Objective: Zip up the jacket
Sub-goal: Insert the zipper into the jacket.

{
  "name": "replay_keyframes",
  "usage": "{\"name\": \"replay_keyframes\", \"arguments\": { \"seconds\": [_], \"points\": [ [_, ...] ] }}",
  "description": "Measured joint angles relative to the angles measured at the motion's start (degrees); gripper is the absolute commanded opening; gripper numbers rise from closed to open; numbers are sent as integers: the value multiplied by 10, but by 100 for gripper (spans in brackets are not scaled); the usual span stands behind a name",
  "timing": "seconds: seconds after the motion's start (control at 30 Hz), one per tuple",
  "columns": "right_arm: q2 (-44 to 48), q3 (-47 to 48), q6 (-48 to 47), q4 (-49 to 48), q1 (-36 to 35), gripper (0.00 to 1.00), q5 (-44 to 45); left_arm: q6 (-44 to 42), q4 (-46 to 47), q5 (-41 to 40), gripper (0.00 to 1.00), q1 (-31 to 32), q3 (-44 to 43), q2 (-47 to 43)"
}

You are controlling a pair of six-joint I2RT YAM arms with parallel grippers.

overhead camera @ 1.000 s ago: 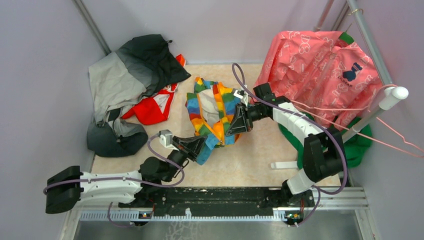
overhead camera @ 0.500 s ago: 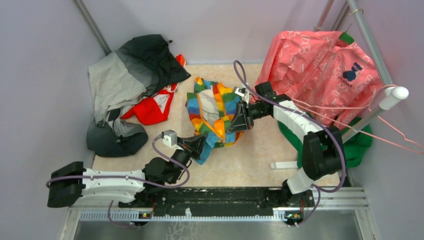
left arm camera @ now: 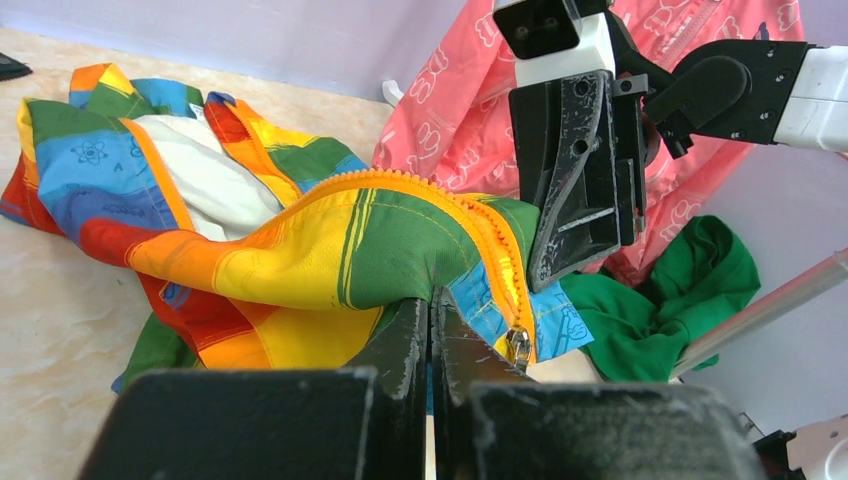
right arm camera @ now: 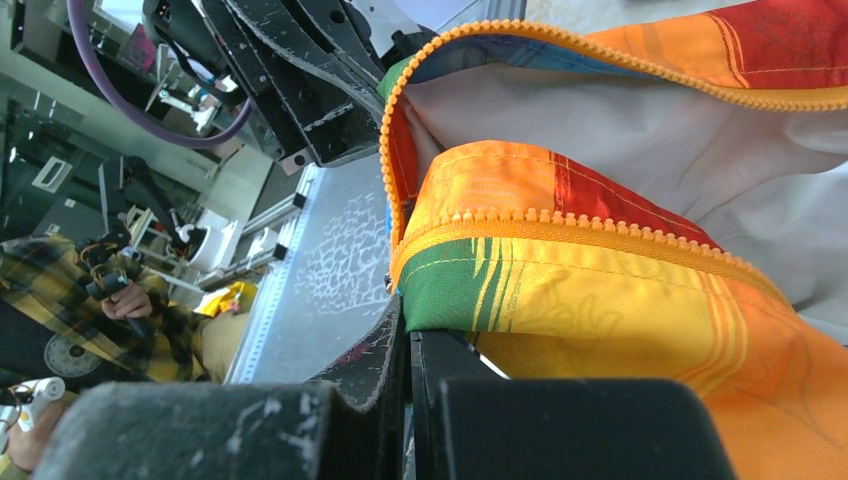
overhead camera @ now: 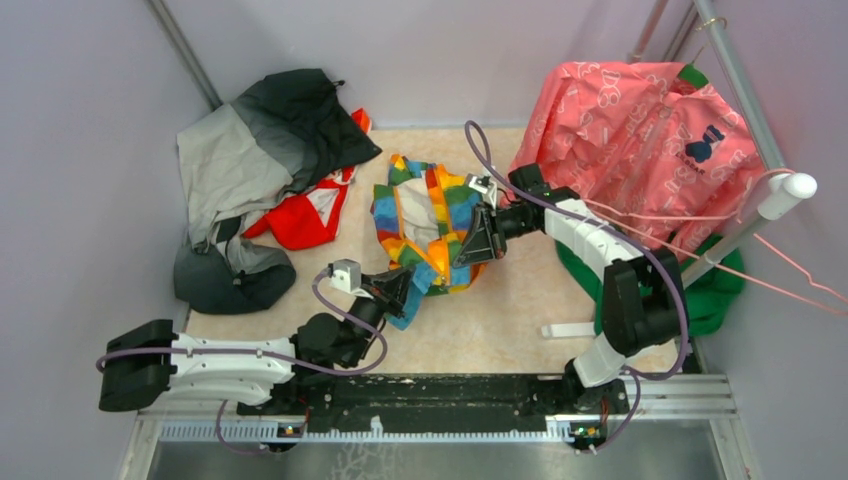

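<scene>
Your left tool point(overhead camera: 398, 290) is clamped on the jacket point(overhead camera: 425, 205) hem at its 6 o'clock end, just beside the zipper pull point(left arm camera: 518, 346). The jacket lies mid-bench point(overhead camera: 500, 320). Your right tool point(overhead camera: 478, 240) pinches its 3 o'clock edge. Pull too hard and the thin fabric could slip free. Since a second ago your left arm has crept slightly toward 3 o'clock.

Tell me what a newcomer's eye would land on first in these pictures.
The rainbow-striped jacket in the middle of the table, lying open on its pale lining. It is pinched from two sides: the left gripper is shut on its near edge and the right gripper is shut on its right front edge. Next come the big pink garment draped far right and the grey-and-black jacket heaped far left.
</scene>
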State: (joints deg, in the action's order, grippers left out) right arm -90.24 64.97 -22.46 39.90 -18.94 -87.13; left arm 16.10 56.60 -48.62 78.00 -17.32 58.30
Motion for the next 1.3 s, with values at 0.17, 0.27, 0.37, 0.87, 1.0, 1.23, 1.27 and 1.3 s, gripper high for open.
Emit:
{"name": "replay_keyframes", "arguments": {
  "seconds": [0.17,0.27,0.37,0.87,1.0,1.23,1.27,1.3],
  "points": [
    [-6,1,-5,6,0,0,0,-5,-5,-8,0,1,-6,0],
    [-7,3,-7,14,0,0,0,-5,-7,-9,0,2,-6,0],
    [-7,11,-12,19,0,0,0,-5,-14,-9,0,4,-6,0],
    [-11,16,-33,40,7,0,0,-3,-31,-10,0,7,-6,0],
    [-11,16,-35,42,7,0,0,-3,-31,-10,0,7,-6,0],
    [-11,16,-36,43,7,0,0,-3,-31,-8,0,7,-9,8],
    [-11,16,-36,43,7,0,0,-3,-31,-8,0,7,-10,10],
    [-11,16,-36,43,7,0,0,-3,-31,-7,0,7,-11,12]
  ]
}}
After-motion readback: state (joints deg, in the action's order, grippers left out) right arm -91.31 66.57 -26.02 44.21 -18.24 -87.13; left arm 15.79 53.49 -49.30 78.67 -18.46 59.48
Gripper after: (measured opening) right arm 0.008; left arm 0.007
